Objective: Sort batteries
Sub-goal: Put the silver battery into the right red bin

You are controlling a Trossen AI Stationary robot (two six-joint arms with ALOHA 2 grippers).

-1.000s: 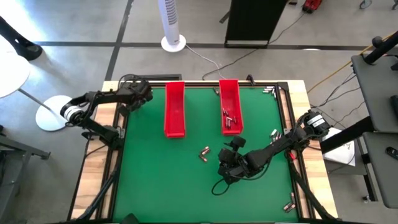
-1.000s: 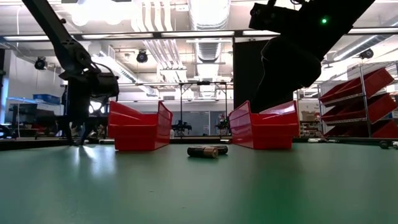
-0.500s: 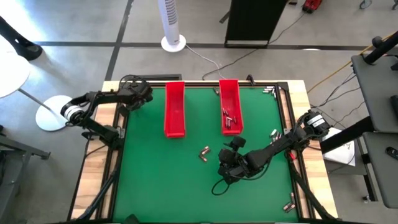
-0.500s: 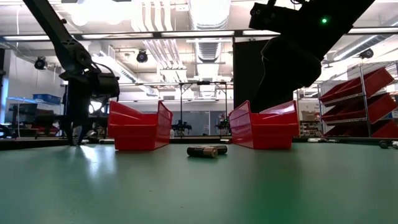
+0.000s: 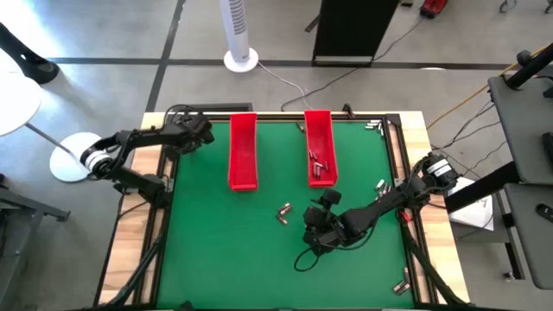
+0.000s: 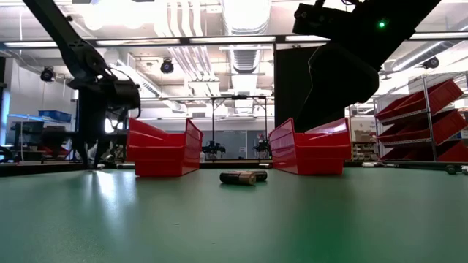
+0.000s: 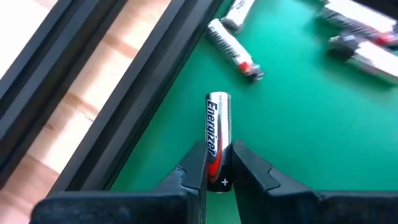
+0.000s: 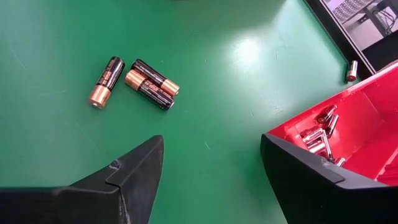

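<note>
I see three dark copper-tipped batteries on green tabletop | red tray holds silvery batteries | my right claw spread wide

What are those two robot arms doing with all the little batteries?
They're sorting batteries into red trays. The left end effector is shut on a silver battery at the far left corner of the green table. The right end effector is open above the mat, near three black-and-copper batteries. The right-hand tray already holds several batteries.
</note>
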